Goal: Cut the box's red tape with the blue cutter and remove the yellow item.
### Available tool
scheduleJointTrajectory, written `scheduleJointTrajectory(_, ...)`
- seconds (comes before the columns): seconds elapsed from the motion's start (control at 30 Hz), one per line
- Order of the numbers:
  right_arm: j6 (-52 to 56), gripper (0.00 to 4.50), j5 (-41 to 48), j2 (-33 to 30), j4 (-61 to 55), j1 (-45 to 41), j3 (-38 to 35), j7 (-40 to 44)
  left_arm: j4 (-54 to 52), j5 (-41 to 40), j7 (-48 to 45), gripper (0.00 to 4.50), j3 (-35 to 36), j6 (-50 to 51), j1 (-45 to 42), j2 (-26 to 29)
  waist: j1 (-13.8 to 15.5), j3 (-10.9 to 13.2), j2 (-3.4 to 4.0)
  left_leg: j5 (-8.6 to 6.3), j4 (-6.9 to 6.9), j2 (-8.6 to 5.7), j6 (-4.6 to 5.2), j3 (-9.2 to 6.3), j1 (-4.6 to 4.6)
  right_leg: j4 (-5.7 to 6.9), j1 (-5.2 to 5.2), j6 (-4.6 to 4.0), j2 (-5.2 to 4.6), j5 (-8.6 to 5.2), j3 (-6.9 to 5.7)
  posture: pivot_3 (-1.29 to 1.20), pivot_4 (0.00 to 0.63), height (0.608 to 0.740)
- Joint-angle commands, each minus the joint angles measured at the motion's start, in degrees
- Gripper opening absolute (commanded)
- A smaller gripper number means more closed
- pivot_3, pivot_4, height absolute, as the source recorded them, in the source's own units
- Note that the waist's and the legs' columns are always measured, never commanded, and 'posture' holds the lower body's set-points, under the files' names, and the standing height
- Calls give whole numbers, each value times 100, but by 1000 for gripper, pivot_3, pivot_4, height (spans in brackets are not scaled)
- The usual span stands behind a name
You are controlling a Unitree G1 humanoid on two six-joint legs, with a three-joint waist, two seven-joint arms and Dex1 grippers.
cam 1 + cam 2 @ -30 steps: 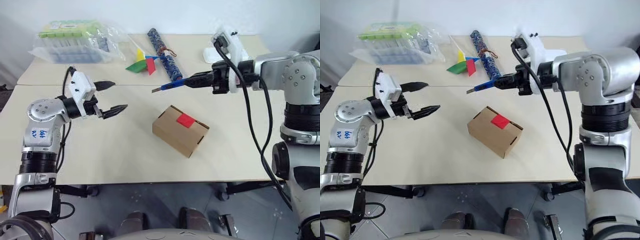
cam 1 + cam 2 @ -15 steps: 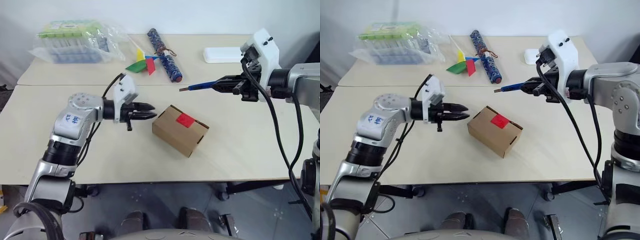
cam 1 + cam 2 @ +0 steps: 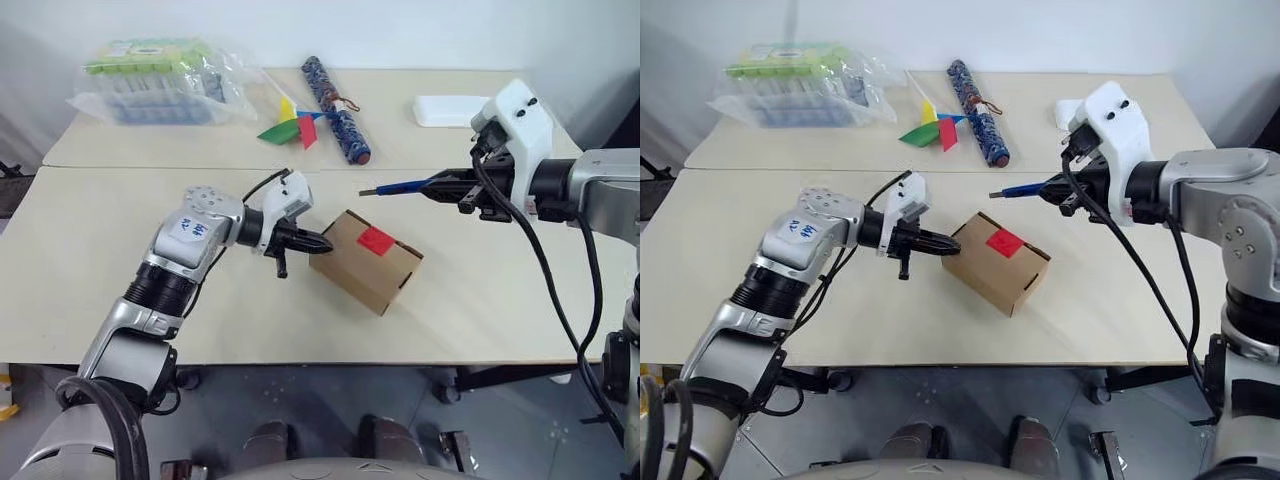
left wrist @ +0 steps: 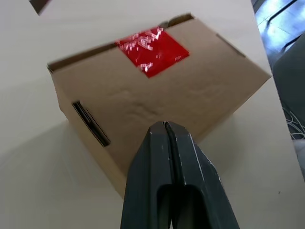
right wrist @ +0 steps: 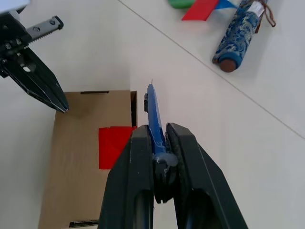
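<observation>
Box (image 3: 365,261): on the counter (image 3: 100,260), red tape (image 3: 376,239) on its top face
Left end effector (image 3: 324,242): fingers pressed together — tips at the box's left end
Right end effector (image 3: 445,187): clamped on the blue cutter (image 3: 398,187), held above the counter beyond the box

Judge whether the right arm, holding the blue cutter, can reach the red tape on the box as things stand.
Probably yes. The red tape faces up on the box, uncovered. The left gripper, shut, sits at the box's end, clear of the tape. The blue cutter in the right gripper hovers above.
</observation>
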Motion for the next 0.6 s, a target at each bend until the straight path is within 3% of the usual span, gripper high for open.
scheduleJointTrajectory(0.03, -126, 157, 18, 19, -130, 0, -43, -60, 122, 164, 30, 0, -22, -221, -172, -108, 2, 0, 0, 0, 1, 0, 0, 0, 0, 0, 0, 0, 0, 0, 0, 0, 150, 740)
scheduleJointTrajectory(0.6, -186, 157, 87, 49, -251, 330, 93, -45, 397, 541, 8, 0, -140, -221, -261, -316, -5, 0, 0, 0, 2, 0, 0, 0, 1, 3, 1, 0, 0, 0, 0, 0, 150, 740)
